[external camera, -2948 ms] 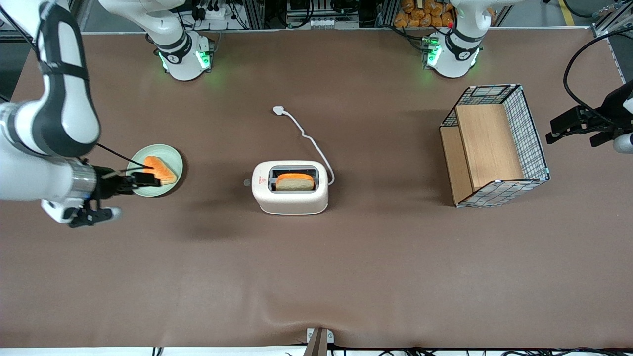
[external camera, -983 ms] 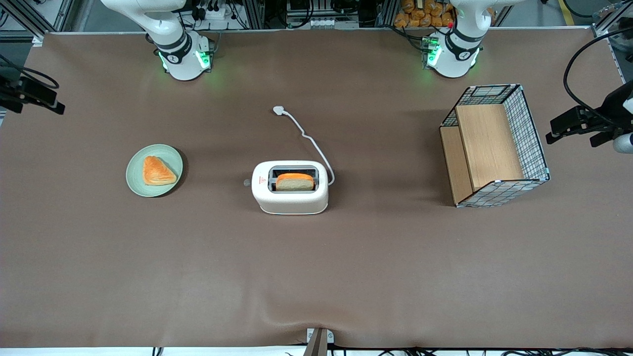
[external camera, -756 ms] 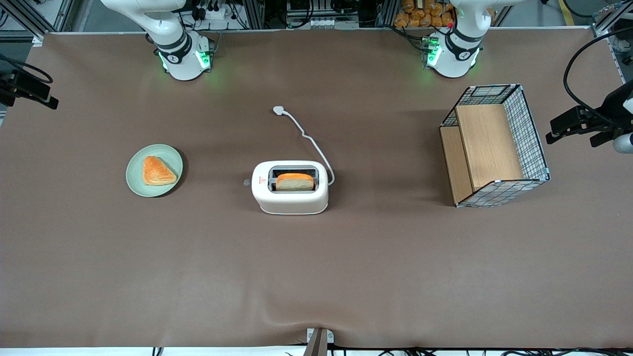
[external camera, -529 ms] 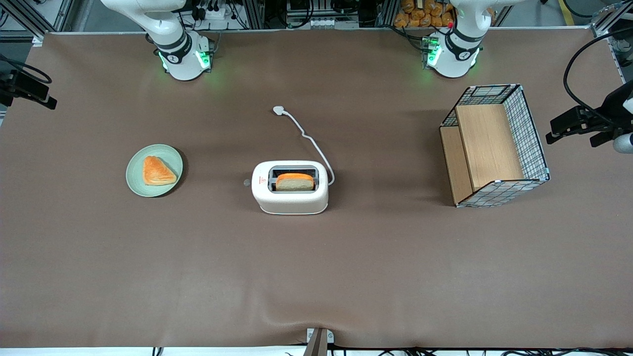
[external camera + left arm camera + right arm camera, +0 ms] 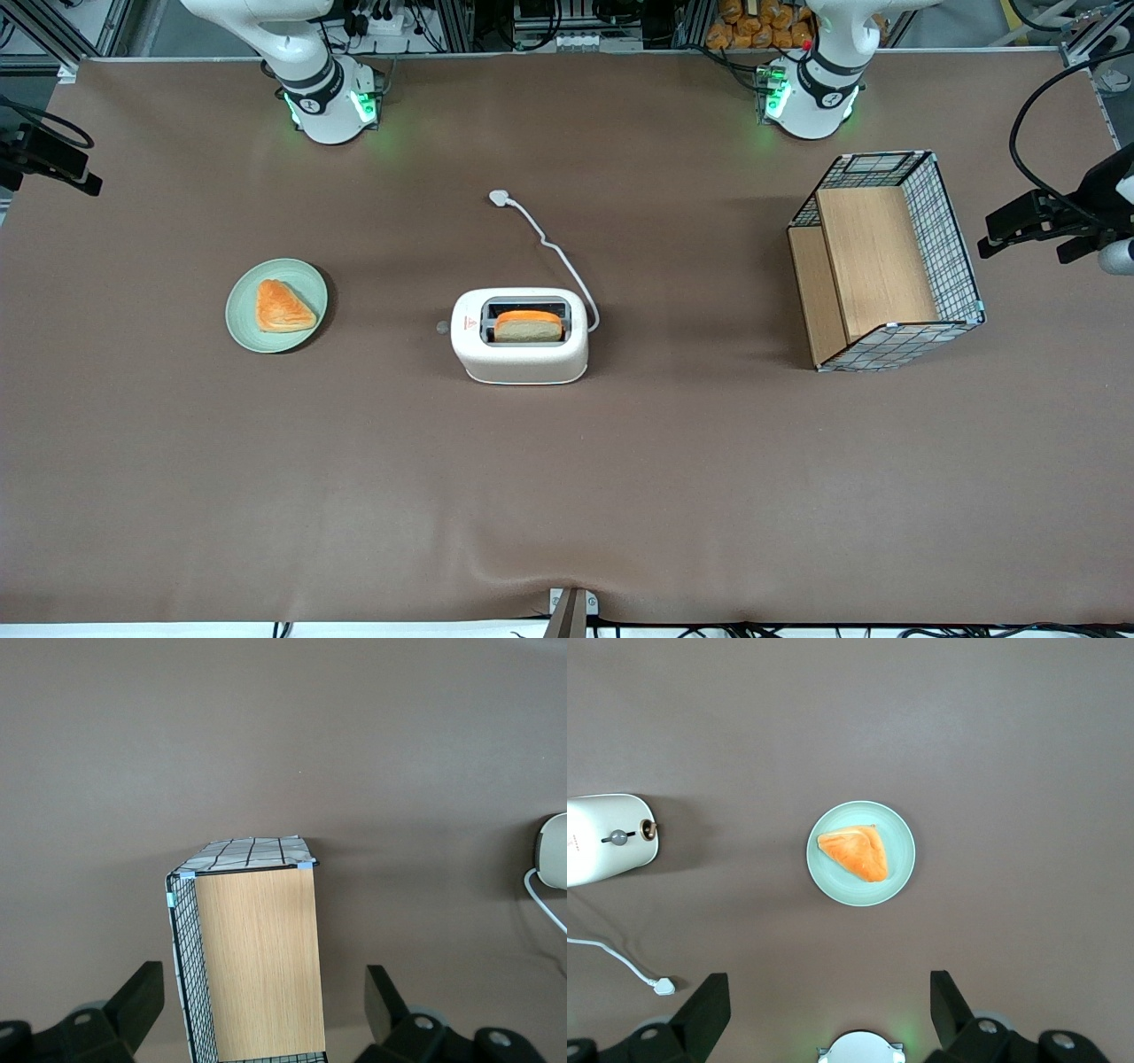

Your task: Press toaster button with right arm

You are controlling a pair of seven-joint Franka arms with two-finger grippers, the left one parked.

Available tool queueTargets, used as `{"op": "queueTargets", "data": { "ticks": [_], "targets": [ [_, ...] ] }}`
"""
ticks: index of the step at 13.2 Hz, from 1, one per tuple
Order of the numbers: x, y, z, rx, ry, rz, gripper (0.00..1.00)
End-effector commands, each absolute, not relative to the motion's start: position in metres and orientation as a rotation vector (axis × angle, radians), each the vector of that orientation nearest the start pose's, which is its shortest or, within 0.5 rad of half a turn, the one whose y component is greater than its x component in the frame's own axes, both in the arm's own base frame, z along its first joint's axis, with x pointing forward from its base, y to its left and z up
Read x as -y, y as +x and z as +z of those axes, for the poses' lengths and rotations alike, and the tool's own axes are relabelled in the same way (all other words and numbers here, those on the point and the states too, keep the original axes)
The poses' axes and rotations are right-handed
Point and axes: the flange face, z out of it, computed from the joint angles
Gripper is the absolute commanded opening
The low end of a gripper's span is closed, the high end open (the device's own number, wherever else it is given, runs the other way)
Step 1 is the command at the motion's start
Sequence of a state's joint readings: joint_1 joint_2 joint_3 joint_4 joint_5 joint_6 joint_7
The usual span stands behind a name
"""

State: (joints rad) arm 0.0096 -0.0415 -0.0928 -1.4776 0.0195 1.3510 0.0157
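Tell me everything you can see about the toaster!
The toaster is cream-white with rounded corners and stands upright on the brown table. A bread slice sticks up from its slot. A small button pokes from one short end; a white cord leaves the opposite end. The gripper is away at the table's edge.

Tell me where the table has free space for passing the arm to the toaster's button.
Bare cloth lies between the plate and the toaster button. The cord borders the toaster toward the arm bases. The gripper hangs at the table's edge.
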Motion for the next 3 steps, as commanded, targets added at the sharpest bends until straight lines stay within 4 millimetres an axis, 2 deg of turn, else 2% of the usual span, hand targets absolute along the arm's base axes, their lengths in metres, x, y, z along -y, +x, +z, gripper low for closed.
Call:
{"op": "queueTargets", "data": {
  "ticks": [1,3],
  "targets": [
    [0.0425,0.5184,0.6764,-0.172,-3.127,0.127,1.00],
    [0.0433,0.5183,0.6764,-0.172,-3.127,0.127,1.00]
  ]
}}
